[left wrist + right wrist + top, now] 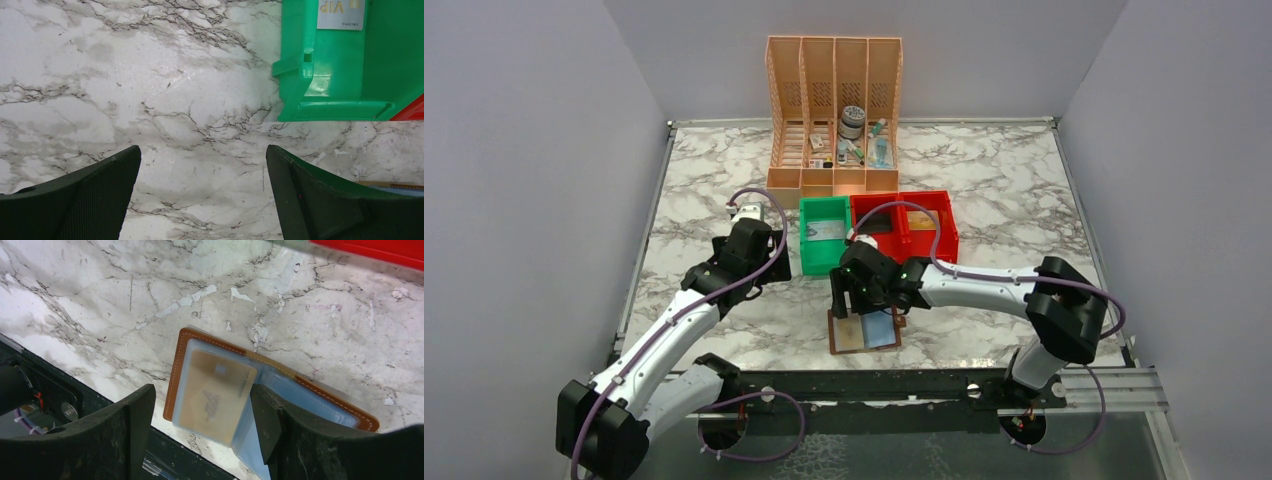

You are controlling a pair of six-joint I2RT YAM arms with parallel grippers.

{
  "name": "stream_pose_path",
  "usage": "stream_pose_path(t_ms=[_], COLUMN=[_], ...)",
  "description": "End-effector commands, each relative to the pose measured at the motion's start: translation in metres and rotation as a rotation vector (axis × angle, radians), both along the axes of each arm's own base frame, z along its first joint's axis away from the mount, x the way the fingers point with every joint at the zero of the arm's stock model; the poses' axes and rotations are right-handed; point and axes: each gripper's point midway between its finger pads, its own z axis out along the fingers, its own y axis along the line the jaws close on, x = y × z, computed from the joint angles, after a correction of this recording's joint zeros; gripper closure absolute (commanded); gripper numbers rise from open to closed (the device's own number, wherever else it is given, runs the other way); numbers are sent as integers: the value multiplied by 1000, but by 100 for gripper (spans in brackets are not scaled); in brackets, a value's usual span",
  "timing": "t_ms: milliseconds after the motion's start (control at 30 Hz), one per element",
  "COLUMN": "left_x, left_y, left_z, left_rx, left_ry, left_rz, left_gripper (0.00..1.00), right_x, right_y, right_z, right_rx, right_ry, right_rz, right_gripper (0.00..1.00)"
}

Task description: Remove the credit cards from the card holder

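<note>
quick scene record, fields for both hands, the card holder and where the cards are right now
left hand: open, over the marble table beside the green bin
right hand: open, over the card holder
card holder: lying open near the table's front edge
tan card: in a clear sleeve of the holder
VIP card: lying in the green bin

card holder (280,382): one end hidden behind a right gripper (202,390) finger | tan card (215,400): print blurred under cloudy sleeve, between those fingers | VIP card (342,12): cut by top edge, beyond left gripper (202,148) fingers | organiser (834,80) contents: too small to tell
</note>
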Motion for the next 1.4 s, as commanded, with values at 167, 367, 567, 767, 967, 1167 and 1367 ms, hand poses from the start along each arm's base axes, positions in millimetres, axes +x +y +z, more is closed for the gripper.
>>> stream_pose_path(t_ms=[167, 367, 567, 767, 967, 1167, 1367], left_x=[6, 7, 7, 6, 4, 3, 6], left_y=[-2, -2, -2, -3, -7, -8, 0], left_z=[13, 13, 12, 12, 11, 10, 20], left_rx=[-19, -15, -14, -19, -42, -50, -29], left_ry=[-38, -38, -33, -33, -25, -25, -68], left_rz=[0, 4, 3, 1, -11, -15, 19], left_gripper=[1, 1, 1, 1, 1, 1, 1], right_x=[-9, -11, -14, -13, -13, -5, -1], right_y=[1, -11, 1, 2, -1, -8, 8], right_z=[-36, -50, -39, -35, -37, -36, 7], right_rx=[-158, -175, -76, -13, 47, -8, 35], right_ry=[40, 46, 45, 65, 96, 71, -57], right_rz=[-23, -68, -29, -37, -43, -59, 11], right_gripper=[29, 31, 44, 48, 50, 35, 29])
